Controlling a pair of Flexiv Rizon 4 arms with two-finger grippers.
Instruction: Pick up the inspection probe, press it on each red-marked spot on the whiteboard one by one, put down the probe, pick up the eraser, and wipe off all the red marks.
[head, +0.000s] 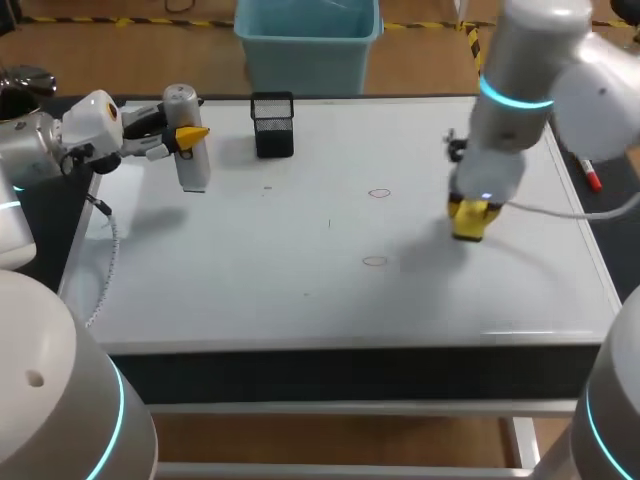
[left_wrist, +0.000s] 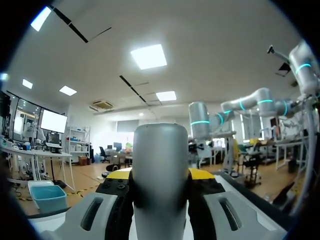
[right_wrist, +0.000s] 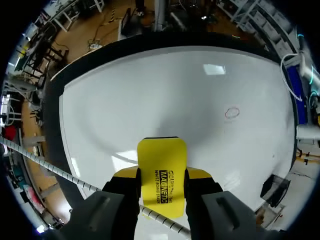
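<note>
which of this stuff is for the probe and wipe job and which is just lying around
For the job: probe in left fingers, eraser in right fingers, whiteboard, two red marks.
Lying about: black mesh cup, red-tipped pen by the board's right edge.

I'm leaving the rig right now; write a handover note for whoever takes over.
Left gripper: shut on the probe, held upright at the whiteboard's left rear; not put down yet.
Right gripper: shut on the yellow eraser, low over the board's right side.
Done: eraser picked up.
Left: two red marks unwiped, the rear mark and the front mark; set the probe down.
</note>
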